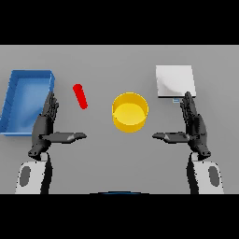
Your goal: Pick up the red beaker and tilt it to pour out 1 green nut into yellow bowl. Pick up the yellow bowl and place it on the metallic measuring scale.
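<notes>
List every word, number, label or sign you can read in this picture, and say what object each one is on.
None can be read.
The metallic measuring scale has a small bluish patch at its front edge, perhaps a display, too small to read.
The red beaker, yellow bowl and blue tray carry no visible markings.

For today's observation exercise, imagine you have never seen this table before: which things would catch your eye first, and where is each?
The yellow bowl stands out at the table's centre, with the thin red beaker standing to its left. A big blue tray fills the far left, and the metallic measuring scale sits at the back right. The left hand and right hand are open, flanking the bowl.
</notes>
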Robot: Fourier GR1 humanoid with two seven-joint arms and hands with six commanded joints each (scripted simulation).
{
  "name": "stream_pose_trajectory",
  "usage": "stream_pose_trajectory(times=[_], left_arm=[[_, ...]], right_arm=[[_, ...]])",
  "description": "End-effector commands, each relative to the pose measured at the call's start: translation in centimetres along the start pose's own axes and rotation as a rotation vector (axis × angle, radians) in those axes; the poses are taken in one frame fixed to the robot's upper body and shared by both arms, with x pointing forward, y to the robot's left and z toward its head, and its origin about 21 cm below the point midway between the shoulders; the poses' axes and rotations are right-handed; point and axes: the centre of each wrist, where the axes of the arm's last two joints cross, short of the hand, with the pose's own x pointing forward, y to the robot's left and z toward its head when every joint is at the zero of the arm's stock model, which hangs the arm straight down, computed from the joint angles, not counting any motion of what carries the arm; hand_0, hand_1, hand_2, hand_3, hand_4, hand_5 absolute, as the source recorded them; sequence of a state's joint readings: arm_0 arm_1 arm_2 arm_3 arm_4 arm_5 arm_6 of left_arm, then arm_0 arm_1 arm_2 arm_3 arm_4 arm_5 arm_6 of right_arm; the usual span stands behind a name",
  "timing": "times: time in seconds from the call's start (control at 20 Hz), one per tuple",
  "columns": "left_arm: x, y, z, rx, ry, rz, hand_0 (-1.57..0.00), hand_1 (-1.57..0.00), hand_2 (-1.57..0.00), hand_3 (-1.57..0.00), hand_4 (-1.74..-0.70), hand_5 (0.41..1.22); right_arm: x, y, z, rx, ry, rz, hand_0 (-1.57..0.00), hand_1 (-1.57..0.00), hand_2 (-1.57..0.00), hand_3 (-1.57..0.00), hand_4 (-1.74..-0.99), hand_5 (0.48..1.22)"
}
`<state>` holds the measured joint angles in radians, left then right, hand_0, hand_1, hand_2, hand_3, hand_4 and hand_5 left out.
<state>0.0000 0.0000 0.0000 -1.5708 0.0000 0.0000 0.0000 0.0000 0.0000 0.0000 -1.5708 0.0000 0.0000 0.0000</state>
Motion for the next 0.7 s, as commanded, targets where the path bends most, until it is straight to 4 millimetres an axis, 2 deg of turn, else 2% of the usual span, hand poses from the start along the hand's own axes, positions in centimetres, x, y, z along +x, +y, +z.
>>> stream_pose_trajectory(times=[0.0, 0.25, 0.3, 0.4, 0.5, 0.55, 0.65], left_arm=[[0.0, 0.0, 0.0, 0.001, 0.000, 0.000, 0.00, 0.00, 0.00, 0.00, -1.15, 0.599], [-0.1, 0.3, -0.2, -0.003, 0.010, 0.001, 0.00, 0.00, 0.00, 0.00, -1.15, 0.599], [0.3, 0.6, 0.5, -0.026, -0.016, -0.064, 0.00, 0.00, 0.00, 0.00, -1.15, 0.599], [0.9, 0.8, 1.6, -0.053, -0.037, -0.135, 0.00, 0.00, 0.00, 0.00, -1.16, 0.599], [1.5, 0.4, 2.1, -0.071, -0.028, -0.147, 0.00, 0.00, 0.00, 0.00, -1.16, 0.599], [1.6, 0.3, 2.2, -0.074, -0.014, -0.160, 0.00, 0.00, 0.00, 0.00, -1.16, 0.600], [1.8, 0.3, 1.8, -0.077, -0.001, -0.178, 0.00, 0.00, 0.00, 0.00, -1.16, 0.603]], right_arm=[[0.0, 0.0, 0.1, -0.001, -0.001, 0.000, 0.00, 0.00, 0.00, 0.00, -1.167, 0.599], [0.0, -0.4, 0.7, 0.003, -0.015, 0.000, 0.00, 0.00, 0.00, 0.00, -1.167, 0.599], [0.3, -0.5, 1.6, 0.002, -0.088, 0.158, 0.00, 0.00, 0.00, 0.00, -1.167, 0.599], [0.4, -0.1, 2.8, 0.010, -0.132, 0.300, 0.00, 0.00, 0.00, 0.00, -1.162, 0.594], [0.4, -0.2, 3.3, 0.002, -0.112, 0.342, 0.00, 0.00, 0.00, 0.00, -1.159, 0.590], [0.4, 0.3, 3.4, 0.008, -0.112, 0.346, 0.00, 0.00, 0.00, 0.00, -1.162, 0.591], [0.3, 0.1, 3.8, -0.004, -0.113, 0.335, 0.00, 0.00, 0.00, 0.00, -1.183, 0.596]])
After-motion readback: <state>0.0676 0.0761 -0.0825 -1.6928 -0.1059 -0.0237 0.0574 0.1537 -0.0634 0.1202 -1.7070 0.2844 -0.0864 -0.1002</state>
